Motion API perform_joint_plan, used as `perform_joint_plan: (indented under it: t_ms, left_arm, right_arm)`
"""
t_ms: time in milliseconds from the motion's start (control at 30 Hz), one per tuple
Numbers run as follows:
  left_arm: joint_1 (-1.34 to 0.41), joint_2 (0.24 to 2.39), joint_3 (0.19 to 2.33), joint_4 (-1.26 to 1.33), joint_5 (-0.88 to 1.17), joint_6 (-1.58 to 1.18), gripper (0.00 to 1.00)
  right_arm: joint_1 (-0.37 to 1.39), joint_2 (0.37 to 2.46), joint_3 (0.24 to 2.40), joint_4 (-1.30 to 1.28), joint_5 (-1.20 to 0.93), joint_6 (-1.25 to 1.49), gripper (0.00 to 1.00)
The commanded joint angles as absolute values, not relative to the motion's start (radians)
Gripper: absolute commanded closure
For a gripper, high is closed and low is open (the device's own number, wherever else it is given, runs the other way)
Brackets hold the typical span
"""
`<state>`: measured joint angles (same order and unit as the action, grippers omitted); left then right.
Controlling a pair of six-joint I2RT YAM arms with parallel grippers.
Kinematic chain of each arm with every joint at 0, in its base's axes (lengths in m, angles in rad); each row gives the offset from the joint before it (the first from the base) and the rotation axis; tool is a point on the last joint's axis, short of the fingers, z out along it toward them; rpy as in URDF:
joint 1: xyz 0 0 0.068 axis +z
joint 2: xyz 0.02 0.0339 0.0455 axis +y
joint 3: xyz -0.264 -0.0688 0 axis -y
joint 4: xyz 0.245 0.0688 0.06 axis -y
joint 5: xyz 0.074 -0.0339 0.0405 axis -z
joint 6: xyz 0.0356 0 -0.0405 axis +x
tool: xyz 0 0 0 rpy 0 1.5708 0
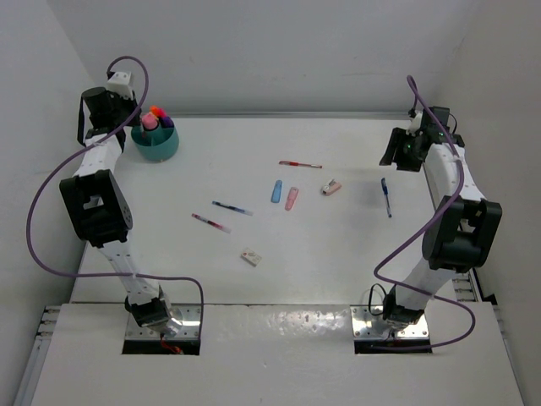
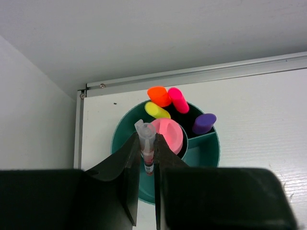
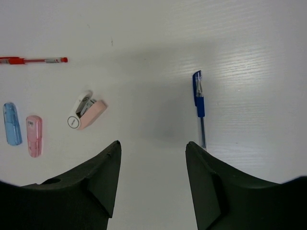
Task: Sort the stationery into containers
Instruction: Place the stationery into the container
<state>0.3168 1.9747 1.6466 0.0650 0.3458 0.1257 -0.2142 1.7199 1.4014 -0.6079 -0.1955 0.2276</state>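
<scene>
Two robot arms work a white table [image 1: 338,254] scattered with stationery. At far left, the left gripper [image 2: 148,145] is clamped on a clear-capped red pen [image 2: 145,132], the cap poking out past its fingertips. It hangs over a round teal cup [image 2: 211,154] in the table's back corner. An orange highlighter [image 2: 158,96], a pink highlighter [image 2: 178,99] and a yellow highlighter [image 2: 157,110] stand bunched at the cup's rear. A purple highlighter [image 2: 204,123] stands to their right, and a pink tube [image 2: 169,134] sits in the middle ring. On the open table, a near red pen [image 1: 210,223] and a left blue pen [image 1: 232,208] lie close together, with a small white-and-pink eraser [image 1: 250,257] nearer the arms. A blue eraser [image 1: 276,192] and a pink eraser [image 1: 292,199] rest side by side, apart, with a far red pen [image 1: 300,164] beyond them. Next come a pink-and-white piece [image 3: 86,111] (too small to identify) and a right blue pen [image 3: 199,103]. At right, the right gripper [image 3: 152,146] hovers with jaws apart, gripping nothing, over bare table between those last two.
</scene>
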Motion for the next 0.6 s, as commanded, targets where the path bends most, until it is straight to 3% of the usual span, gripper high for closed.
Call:
perform_joint_plan:
  t_ms: [0,567]
  left_arm:
    - [0.319,1.922,1.693,0.107,0.367,0.124,1.0]
    - [0.314,1.876,1.715,0.061,0.478,0.092,1.0]
  right_arm:
    - [-0.221,1.723,1.424,-0.6,-0.213,0.219,0.44]
    - [-0.219,1.727,1.428,-0.606,-0.203,0.21,0.44]
